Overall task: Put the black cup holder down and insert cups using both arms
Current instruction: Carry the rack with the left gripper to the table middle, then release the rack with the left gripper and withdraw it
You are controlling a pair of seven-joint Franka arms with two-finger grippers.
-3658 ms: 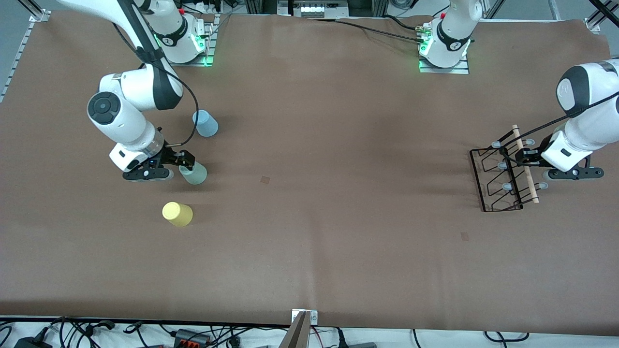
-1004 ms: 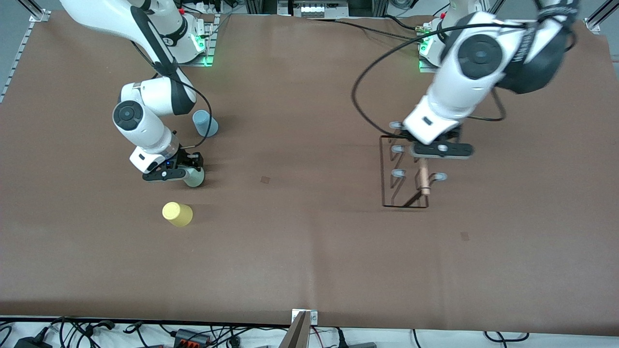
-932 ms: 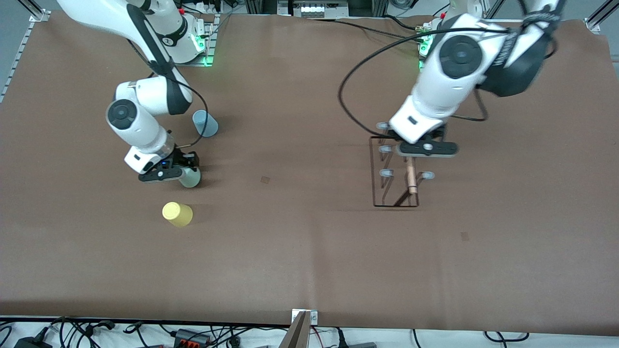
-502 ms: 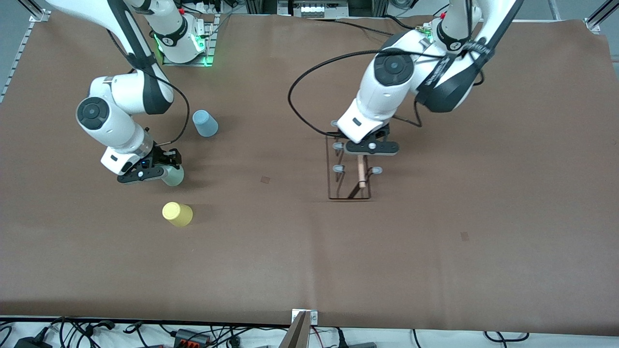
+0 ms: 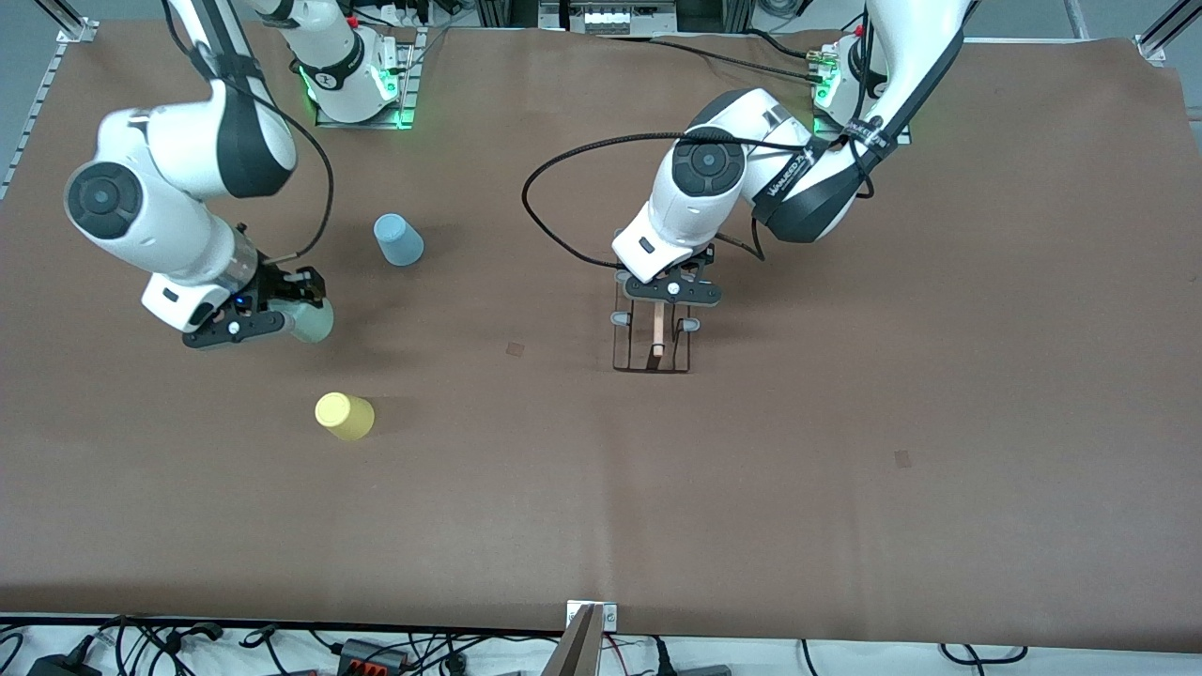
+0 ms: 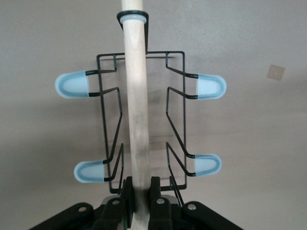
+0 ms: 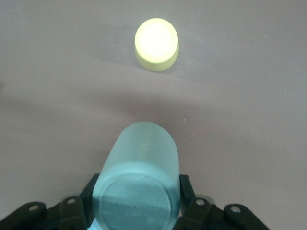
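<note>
My left gripper (image 5: 669, 293) is shut on the wooden rod handle (image 6: 137, 100) of the black cup holder (image 5: 652, 340) and holds it over the middle of the table; its blue-grey pegs (image 6: 73, 85) stick out to both sides. My right gripper (image 5: 282, 305) is shut on the sage green cup (image 5: 312, 322), lifted above the table toward the right arm's end; the cup (image 7: 141, 172) fills the lower middle of the right wrist view. The yellow cup (image 5: 344, 416) stands upside down on the table, nearer the front camera, and shows in the right wrist view (image 7: 156, 43). The light blue cup (image 5: 398, 239) stands upside down, farther back.
The brown table cover (image 5: 601, 488) spreads wide around both arms. Two small brown patches (image 5: 515, 348) (image 5: 902, 459) mark it. Cables (image 5: 376, 648) lie along the table's front edge.
The left arm has carried the cup holder from its own end of the table to the middle. The right gripper has lifted the green cup and moved it toward the right arm's end.
</note>
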